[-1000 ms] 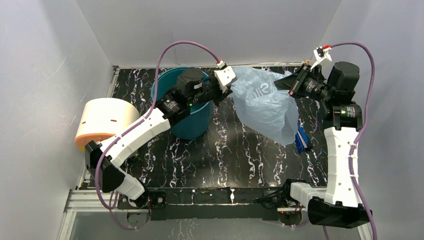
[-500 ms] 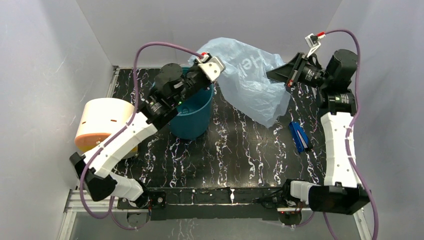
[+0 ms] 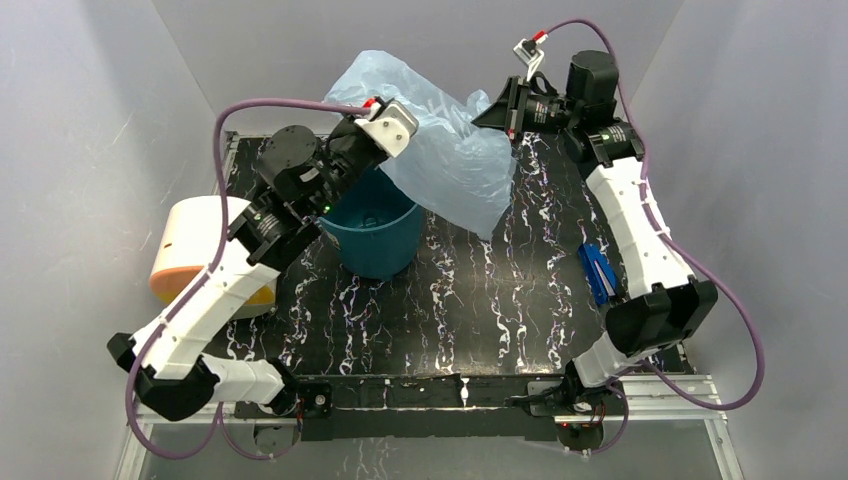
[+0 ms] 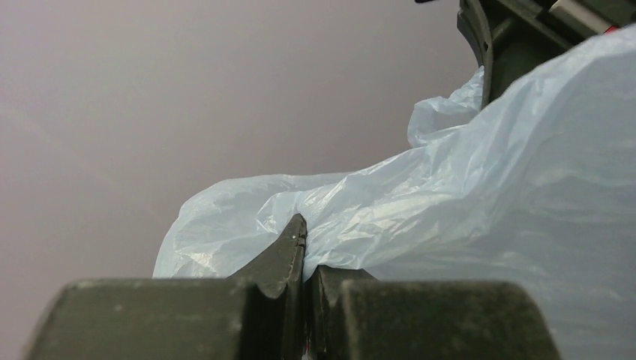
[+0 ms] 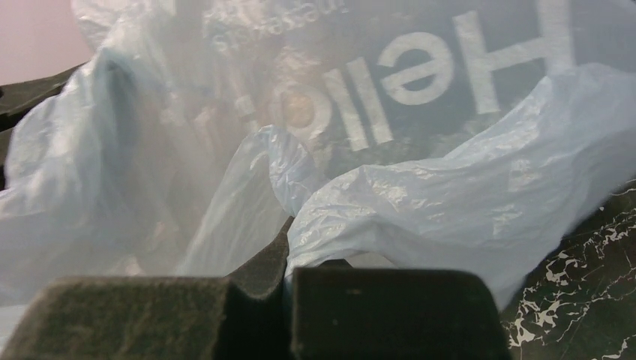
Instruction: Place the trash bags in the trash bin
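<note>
Both left claw (image 4: 302, 229) and right claw (image 5: 289, 241) are clamped on trash bag (image 3: 450, 165) | bag is held raised, right of trash bin (image 3: 372, 245) | left claw is nearer.

The bench (image 3: 470, 300) has a black top veined with white like marble, walled in by pale panels at the back and both sides. The teal trash bin (image 3: 375, 245) stands upright on it toward the back left, mouth open upward. A cream cylinder (image 3: 200, 240) with an orange end lies on its side at the bench's left edge, near the bin but apart from it, and a small flat blue object (image 3: 598, 273) lies well apart at the right edge.
</note>
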### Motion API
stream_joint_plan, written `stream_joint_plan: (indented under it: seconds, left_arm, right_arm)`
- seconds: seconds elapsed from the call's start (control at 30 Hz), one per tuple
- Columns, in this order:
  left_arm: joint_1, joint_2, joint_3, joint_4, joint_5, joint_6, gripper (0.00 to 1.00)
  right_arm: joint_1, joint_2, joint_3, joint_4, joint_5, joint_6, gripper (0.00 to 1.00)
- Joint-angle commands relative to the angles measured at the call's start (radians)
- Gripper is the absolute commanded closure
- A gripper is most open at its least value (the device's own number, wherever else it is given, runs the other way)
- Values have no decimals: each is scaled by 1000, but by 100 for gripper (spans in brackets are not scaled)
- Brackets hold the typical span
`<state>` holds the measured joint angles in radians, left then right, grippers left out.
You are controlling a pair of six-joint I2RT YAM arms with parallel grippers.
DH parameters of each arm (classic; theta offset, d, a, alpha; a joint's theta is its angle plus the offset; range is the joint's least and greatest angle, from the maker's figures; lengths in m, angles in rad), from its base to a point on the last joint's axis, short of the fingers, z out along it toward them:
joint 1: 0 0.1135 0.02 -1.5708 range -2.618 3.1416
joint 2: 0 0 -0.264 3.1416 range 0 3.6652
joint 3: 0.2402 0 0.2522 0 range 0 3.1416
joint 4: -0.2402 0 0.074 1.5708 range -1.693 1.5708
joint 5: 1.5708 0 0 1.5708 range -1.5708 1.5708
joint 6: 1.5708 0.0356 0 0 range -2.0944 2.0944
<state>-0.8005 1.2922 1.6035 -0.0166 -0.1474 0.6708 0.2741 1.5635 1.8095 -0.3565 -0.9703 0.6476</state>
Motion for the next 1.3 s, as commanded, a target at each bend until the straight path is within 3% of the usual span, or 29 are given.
stream_joint_plan:
  seconds: [0.0,0.23,0.33,0.5,0.73,0.8,1.0,1.27]
  left_arm:
    - [4,-88,17,-26,-25,22,100]
    - [4,-125,60,-81,2,1,100]
    - [4,-101,98,-182,-53,-16,100]
    - [4,-103,21,-242,-165,-109,100]
    - [42,-40,17,-356,-202,-238,100]
    - [110,-17,21,-367,-134,-283,100]
    - [350,56,39,-377,248,-460,100]
    - [502,41,-140,-196,561,-771,100]
  right_arm:
    - [23,50,46,34,16,0,100]
    - [59,87,70,45,25,20,100]
    - [65,83,45,75,43,47,100]
    - [66,80,-16,87,52,65,100]
    - [65,82,-20,36,96,45,100]
    - [66,86,-4,30,108,44,100]
    - [65,121,118,-14,153,34,100]
    - [65,198,319,-167,226,-37,100]
